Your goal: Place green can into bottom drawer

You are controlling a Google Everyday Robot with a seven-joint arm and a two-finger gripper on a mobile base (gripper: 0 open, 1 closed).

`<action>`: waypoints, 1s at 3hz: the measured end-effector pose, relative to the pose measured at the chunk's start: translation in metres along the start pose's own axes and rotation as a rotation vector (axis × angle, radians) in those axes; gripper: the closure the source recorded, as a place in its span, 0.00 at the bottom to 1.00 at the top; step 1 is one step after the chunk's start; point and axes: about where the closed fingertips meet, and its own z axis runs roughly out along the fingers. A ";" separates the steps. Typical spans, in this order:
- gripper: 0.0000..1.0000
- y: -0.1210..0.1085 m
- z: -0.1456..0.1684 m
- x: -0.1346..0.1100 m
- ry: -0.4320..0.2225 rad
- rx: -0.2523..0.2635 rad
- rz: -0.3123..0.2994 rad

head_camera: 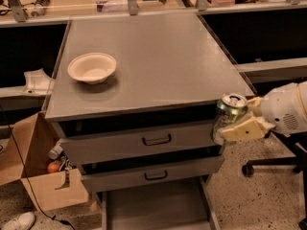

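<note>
The green can is held clenched upright in the gripper, above and right of the pulled-out bottom drawer, so lowering and release are judged to be left.

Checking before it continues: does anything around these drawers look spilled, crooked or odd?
Nothing stands out. The gripper holds the green can beside the cabinet's front right corner; the bottom drawer is pulled out; the bowl sits upright.
</note>
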 end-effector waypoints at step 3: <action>1.00 0.040 0.012 0.029 0.038 -0.036 0.068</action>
